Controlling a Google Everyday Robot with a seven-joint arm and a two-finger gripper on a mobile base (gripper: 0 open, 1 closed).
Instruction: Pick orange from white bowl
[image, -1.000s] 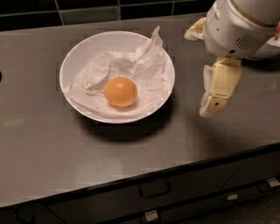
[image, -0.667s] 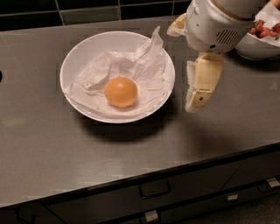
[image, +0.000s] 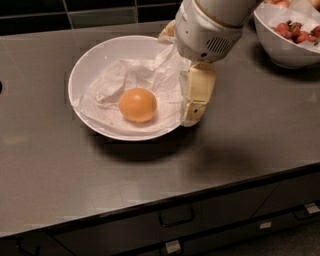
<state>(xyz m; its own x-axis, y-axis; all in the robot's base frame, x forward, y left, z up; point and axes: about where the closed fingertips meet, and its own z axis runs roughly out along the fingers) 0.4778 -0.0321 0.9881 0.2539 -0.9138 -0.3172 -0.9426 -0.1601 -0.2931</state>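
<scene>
The orange (image: 137, 104) lies on crumpled white paper in the middle of the wide white bowl (image: 87, 62) on the grey counter. My gripper (image: 179, 75) hangs over the bowl's right rim, open and empty. One cream finger (image: 196, 96) points down just outside the right rim, about a hand's width right of the orange. The other finger (image: 167, 32) shows only partly behind the white wrist housing, at the bowl's far right edge. The gripper touches neither the orange nor, as far as I can see, the paper.
A deeper white bowl (image: 280, 47) with red fruit (image: 292, 30) stands at the back right. The counter's front edge (image: 165, 202) runs along the bottom, with drawers below. A dark tiled wall (image: 100, 12) is behind.
The gripper has moved left from the open counter right of the bowl to over the bowl's right rim. The orange and bowl have not moved.
</scene>
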